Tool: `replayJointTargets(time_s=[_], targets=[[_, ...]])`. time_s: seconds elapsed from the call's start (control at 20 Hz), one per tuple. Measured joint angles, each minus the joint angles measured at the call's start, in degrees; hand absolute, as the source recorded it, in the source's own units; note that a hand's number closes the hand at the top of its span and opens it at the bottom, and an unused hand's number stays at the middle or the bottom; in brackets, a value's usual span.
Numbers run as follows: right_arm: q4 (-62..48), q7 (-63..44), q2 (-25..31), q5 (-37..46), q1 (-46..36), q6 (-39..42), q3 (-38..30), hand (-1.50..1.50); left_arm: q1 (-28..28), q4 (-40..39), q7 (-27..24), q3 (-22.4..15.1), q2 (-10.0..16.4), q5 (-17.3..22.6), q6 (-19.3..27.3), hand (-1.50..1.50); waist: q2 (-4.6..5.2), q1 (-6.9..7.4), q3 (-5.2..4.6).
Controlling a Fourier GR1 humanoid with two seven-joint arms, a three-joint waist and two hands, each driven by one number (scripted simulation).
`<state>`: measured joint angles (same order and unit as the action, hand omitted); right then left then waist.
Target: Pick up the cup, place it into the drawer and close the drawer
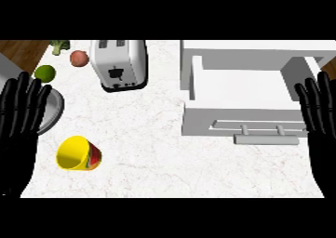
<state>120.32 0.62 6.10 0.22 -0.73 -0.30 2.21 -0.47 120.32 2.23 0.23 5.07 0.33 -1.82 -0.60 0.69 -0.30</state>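
Note:
A yellow cup (79, 154) with a red and green pattern stands upright on the white counter at the lower left, its mouth facing up. The white drawer (240, 88) stands pulled open at the right, its handle (266, 138) at the near front. My left hand (16, 116) rests open at the left edge, fingers up, just left of and above the cup, apart from it. At the right edge my right hand (325, 114) rests open, fingers up, beside the drawer's right side.
A white toaster (118, 62) stands at the back centre. A reddish fruit (79, 57), a green lime (44, 73) and broccoli (59, 46) lie at the back left. A grey plate (52, 109) shows partly behind my left hand.

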Motion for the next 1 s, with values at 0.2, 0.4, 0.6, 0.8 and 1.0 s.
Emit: replayJointTargets(time_s=[0.2, 0.4, 0.6, 0.8, 1.0], targets=[[-0.2, -1.5, -0.1, -0.1, -1.4, 0.1, -0.1, -1.5, 2.0, 1.3, -1.8, 2.9, 2.9, 7.1, -6.1, -1.5, 0.35, -0.2, 0.17], [-0.9, -2.6, -0.3, -3.2, -0.3, 1.7, -0.1, -1.5, 5.4, 1.3, -2.2, 3.7, 4.7, 17.3, -13.3, -1.5, 0.46, -0.27, 0.21], [-0.5, -6.2, -0.5, -5.6, -1.4, 2.3, 0.0, -1.5, 8.7, -0.7, -1.9, 6.0, 6.1, 25.9, -18.7, -1.5, 0.53, -0.31, 0.24], [-3.3, -5.5, -0.6, -6.5, -2.9, 3.1, -1.0, -1.5, 7.4, -1.6, 0.8, 6.7, 6.4, 29.4, -19.6, -1.5, 0.56, -0.47, 0.27], [-3.3, -6.1, -1.2, -6.1, -3.4, 3.1, -1.0, -1.5, 6.4, -2.4, 1.8, 7.4, 5.9, 30.1, -20.4, -1.5, 0.57, -0.56, 0.28]])
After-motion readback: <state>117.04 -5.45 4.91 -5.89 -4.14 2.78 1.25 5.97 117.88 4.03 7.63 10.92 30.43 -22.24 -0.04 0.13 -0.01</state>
